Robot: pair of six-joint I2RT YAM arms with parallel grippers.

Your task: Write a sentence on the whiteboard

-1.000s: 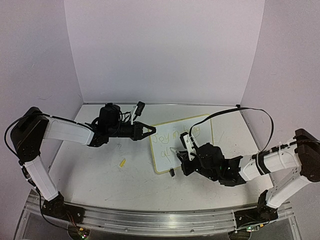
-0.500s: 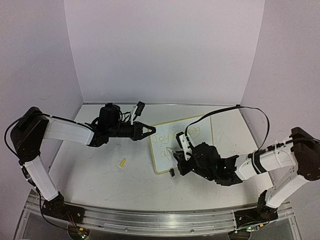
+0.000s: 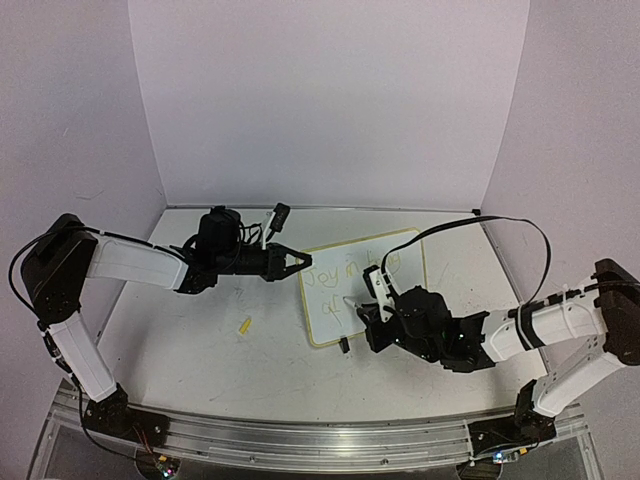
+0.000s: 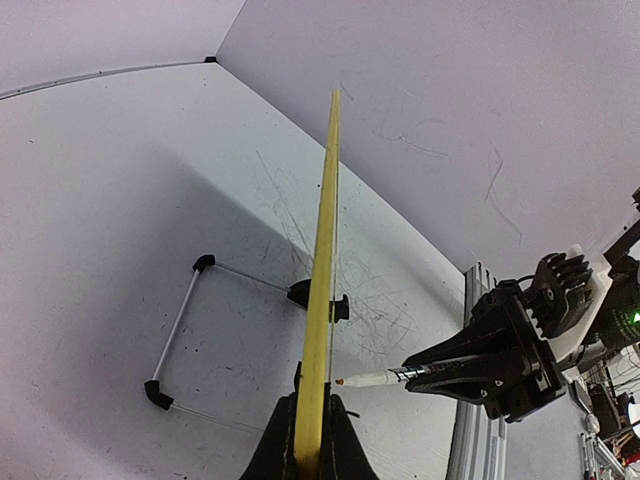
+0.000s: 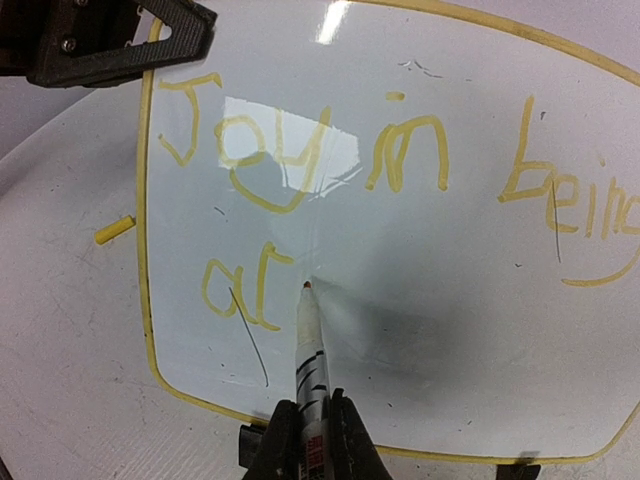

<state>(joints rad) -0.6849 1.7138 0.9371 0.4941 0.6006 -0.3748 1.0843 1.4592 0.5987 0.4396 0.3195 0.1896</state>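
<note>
The whiteboard point(image 3: 320, 326) stands tilted on the table, white with a thin yellow rim point(image 4: 322, 260). My left gripper point(image 3: 305, 262) is shut on its left edge, and its fingers point(image 4: 345, 450) pinch the rim. The sentence point(image 5: 200, 115) is yellow handwriting: "Joy in being" on the top line and the first letters of a second line below. My right gripper point(image 5: 310, 430) is shut on a white pen point(image 5: 312, 350). The pen's tip touches the board just right of those lower letters. From above, the right gripper point(image 3: 362, 308) covers the board's lower right part.
A small yellow pen cap point(image 3: 244, 325) lies on the table left of the board. A black clip foot point(image 3: 344, 345) sits at the board's near edge. A thin wire stand point(image 4: 180, 320) props the board from behind. Purple walls close in the table at back and sides.
My right gripper with the pen dipped slightly left along the lower line, then came back right. The left gripper and the board have not moved.
</note>
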